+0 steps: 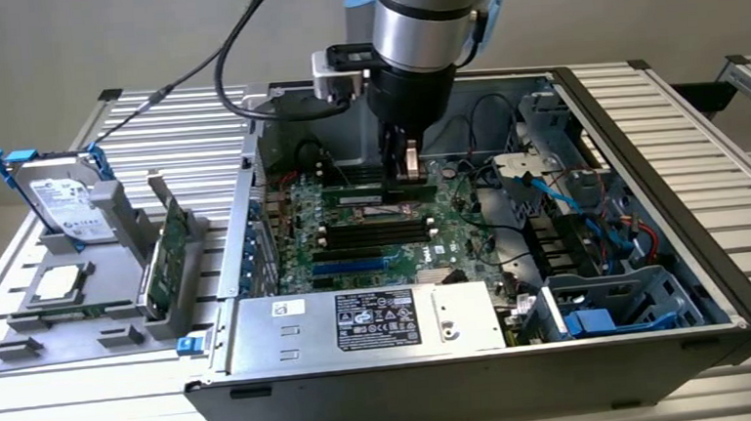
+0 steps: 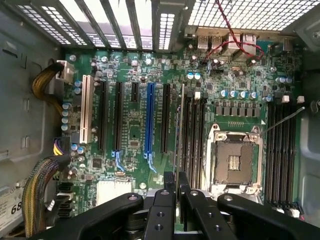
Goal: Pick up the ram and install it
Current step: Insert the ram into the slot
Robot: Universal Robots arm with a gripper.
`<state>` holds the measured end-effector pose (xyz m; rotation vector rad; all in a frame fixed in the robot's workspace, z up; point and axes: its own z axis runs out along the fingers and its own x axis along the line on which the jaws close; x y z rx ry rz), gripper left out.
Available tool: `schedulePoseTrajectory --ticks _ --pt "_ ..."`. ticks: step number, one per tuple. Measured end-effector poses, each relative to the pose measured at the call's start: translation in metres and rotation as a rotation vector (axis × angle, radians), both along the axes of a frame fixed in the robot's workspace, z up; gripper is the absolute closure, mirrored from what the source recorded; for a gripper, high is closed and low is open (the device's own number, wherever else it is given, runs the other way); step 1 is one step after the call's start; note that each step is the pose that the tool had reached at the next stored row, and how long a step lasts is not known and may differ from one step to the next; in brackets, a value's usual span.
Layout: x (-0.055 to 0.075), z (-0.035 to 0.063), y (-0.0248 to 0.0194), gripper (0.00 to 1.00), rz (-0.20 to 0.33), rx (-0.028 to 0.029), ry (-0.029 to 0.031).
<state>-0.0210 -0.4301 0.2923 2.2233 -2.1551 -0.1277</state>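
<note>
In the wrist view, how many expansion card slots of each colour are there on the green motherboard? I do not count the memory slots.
White plastic expansion slot: 1
Blue plastic expansion slot: 1
Black plastic expansion slots: 4
Total: 6
</note>
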Motion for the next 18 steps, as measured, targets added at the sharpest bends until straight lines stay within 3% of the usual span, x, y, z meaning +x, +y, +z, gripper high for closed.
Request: schedulePoseTrajectory --ticks 5,8,10,18 --pt "0.002 -0.0093 0.0058 0.86 -0.001 -0.0018 -0.0002" --pt "0.002 -0.0145 0.0085 0.86 -0.001 -0.0082 -0.0001" --pt "0.002 -0.0215 0.0119 0.86 -0.001 -0.0188 -0.0001" --pt "0.002 -0.0335 0.0175 0.86 0.000 -0.0472 -0.0026"
